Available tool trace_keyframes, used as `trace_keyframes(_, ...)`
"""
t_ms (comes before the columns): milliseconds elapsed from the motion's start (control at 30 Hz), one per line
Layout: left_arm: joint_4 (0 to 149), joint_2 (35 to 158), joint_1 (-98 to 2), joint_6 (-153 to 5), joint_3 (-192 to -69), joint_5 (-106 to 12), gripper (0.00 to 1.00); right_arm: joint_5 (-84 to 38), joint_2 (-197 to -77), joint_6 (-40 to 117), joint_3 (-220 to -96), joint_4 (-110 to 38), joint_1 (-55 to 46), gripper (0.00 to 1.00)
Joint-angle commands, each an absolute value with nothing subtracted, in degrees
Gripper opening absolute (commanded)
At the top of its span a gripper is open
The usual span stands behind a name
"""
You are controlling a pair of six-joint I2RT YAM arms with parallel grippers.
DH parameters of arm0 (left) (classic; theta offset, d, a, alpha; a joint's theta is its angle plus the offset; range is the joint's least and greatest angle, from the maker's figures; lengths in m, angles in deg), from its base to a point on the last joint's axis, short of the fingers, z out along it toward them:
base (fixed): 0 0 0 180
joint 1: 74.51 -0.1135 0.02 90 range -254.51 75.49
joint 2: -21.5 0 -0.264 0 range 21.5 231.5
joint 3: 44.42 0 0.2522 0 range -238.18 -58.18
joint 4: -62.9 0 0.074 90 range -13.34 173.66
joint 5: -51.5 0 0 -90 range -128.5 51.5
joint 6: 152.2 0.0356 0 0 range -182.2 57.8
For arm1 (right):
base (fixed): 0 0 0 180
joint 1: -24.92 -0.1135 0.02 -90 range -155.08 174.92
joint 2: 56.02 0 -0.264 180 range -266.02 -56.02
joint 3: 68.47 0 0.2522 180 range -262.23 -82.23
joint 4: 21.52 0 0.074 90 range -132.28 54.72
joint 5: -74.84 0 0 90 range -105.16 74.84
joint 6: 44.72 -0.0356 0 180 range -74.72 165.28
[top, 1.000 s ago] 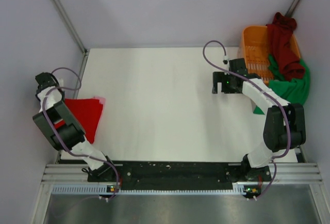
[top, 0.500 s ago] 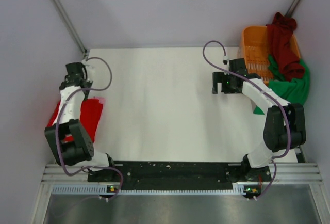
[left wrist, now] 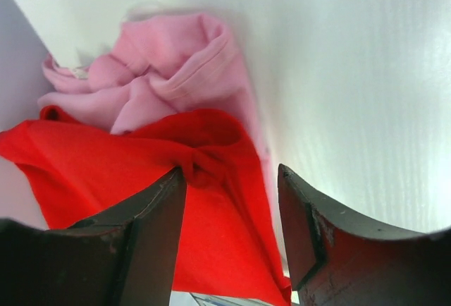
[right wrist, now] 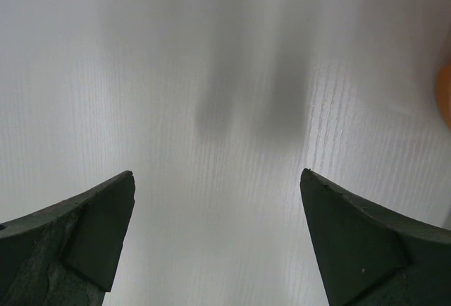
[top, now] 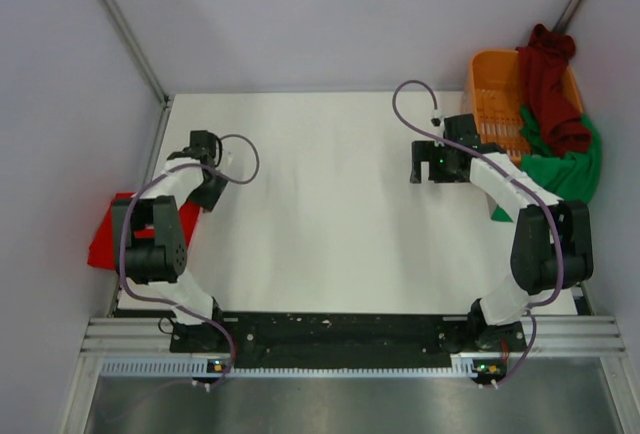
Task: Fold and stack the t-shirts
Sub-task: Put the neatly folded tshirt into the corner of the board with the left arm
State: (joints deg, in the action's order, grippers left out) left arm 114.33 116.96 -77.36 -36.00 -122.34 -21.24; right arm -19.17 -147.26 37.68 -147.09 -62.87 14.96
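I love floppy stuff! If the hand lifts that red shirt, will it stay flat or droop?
Probably droop: the red shirt lies in soft wrinkles, so it likely sags from wherever it's pinched. It looks thin, so probably light. The pink shirt touching it might drag along.

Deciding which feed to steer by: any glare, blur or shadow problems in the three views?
Top view: even light, sharp, no harsh glare on the table. Left wrist: the pink shirt and red shirt look slightly soft, and the table washes out at right. Right wrist: two soft shadows on the table, an orange blur at the right edge.
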Motion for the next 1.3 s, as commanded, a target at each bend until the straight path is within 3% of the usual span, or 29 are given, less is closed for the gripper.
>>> trace_keyframes(0, 112.8, 119.0, -75.9, -38.9, -123.5, -19.2, 0.57, -19.7, -146.2, 38.4, -147.0, -61.7, 15.4, 0.99)
trace_keyframes(233, 110.1, 120.5, -75.7, -39.4, -122.9, -16.0, 0.34, -20.3, -146.5, 38.6, -147.2, -61.7, 15.3, 0.99)
trace_keyframes(567, 108.1, 123.2, -75.0, -39.3, -121.2, -15.7, 0.36, -20.6, -146.6, 38.9, -147.1, -61.6, 15.4, 0.99)
trace_keyframes(700, 105.9, 123.1, -75.0, -38.6, -121.1, -13.5, 0.0, -20.4, -146.6, 39.0, -147.2, -61.7, 15.3, 0.99)
trace_keyframes(833, 104.4, 122.5, -75.0, -37.9, -123.5, -12.4, 0.0, -20.4, -146.5, 39.0, -147.3, -61.7, 15.4, 0.99)
trace_keyframes(1033, 105.2, 120.6, -75.1, -39.2, -129.1, -22.9, 0.0, -20.1, -146.4, 39.1, -147.2, -61.6, 15.4, 0.99)
trace_keyframes(1200, 107.3, 122.2, -75.7, -39.6, -129.6, -23.2, 0.01, -19.0, -145.1, 39.7, -146.7, -61.9, 15.4, 0.99)
trace_keyframes(1267, 107.9, 122.0, -76.7, -40.0, -129.0, -23.0, 0.14, -19.0, -145.0, 39.6, -146.8, -62.0, 15.3, 0.99)
